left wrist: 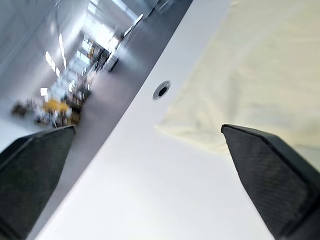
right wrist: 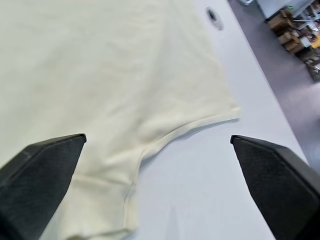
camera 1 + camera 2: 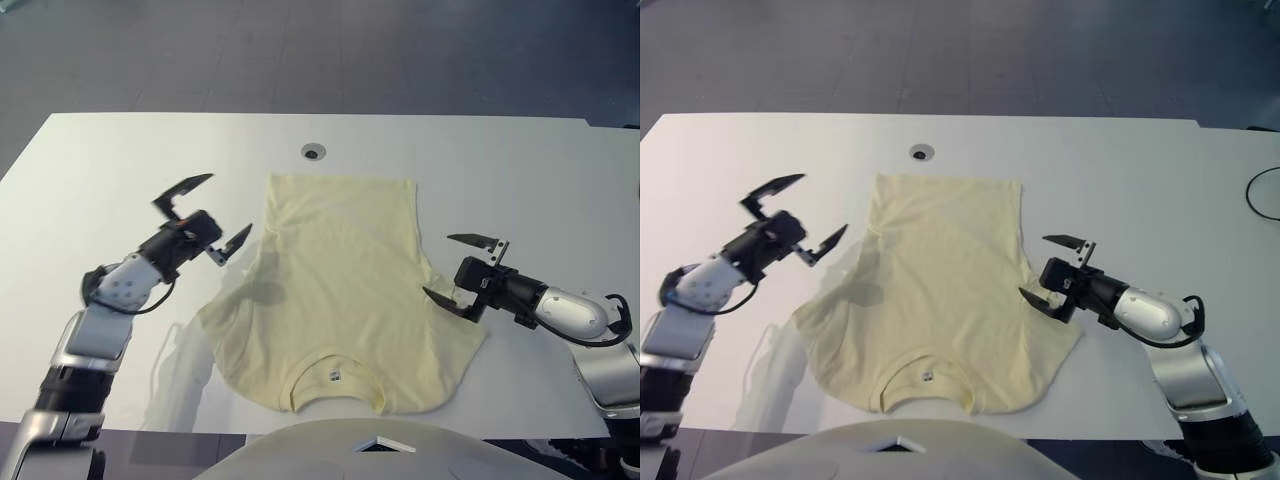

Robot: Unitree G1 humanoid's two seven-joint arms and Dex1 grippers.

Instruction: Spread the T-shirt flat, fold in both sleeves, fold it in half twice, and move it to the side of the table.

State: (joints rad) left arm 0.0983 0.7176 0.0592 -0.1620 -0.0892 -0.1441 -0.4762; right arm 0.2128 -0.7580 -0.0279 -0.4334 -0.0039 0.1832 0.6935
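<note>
T-shirt point(image 3: 345, 290): pale yellow, lying mostly flat in the middle of the white table point(image 3: 120, 170), collar point(image 3: 335, 375) toward the robot, hem point(image 3: 340, 181) toward the far edge (some wrinkles along its left side).
Left gripper point(image 3: 227, 205): fingers spread wide, holding nothing, above the table just beside the shirt's left edge.
Right gripper point(image 3: 438, 265): also wide apart and empty, at the shirt's right edge near the sleeve point(image 3: 462, 345).
Cable hole point(image 3: 313, 152): in the table, just beyond the hem.
</note>
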